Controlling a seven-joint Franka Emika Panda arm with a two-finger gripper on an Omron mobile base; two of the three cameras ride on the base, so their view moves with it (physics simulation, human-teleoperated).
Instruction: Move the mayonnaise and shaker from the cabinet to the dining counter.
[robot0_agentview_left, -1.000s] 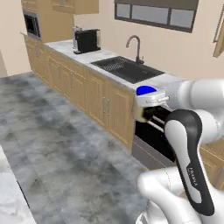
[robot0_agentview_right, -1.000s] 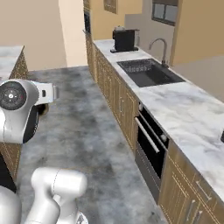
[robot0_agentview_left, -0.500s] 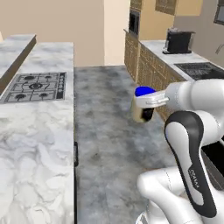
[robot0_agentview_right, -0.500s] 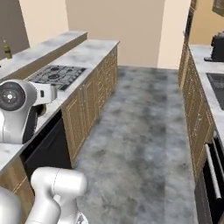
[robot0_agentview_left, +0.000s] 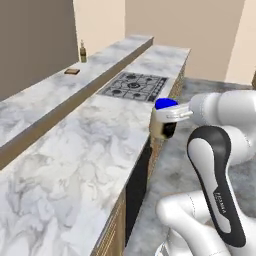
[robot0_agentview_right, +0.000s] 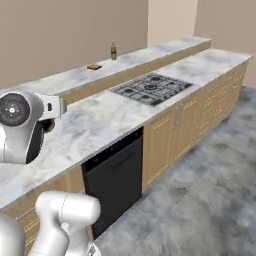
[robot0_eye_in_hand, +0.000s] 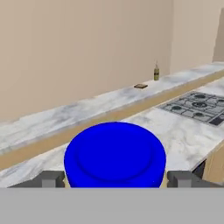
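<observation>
The mayonnaise (robot0_agentview_left: 163, 119) is pinched between the fingers (robot0_eye_in_hand: 51, 178), carried in the air just off the near edge of the dining counter (robot0_agentview_left: 90, 145), short of the cooktop (robot0_agentview_left: 134, 86). This looks like the delivery step for the first item; next, swing left over the marble surface, lower, and release.
</observation>
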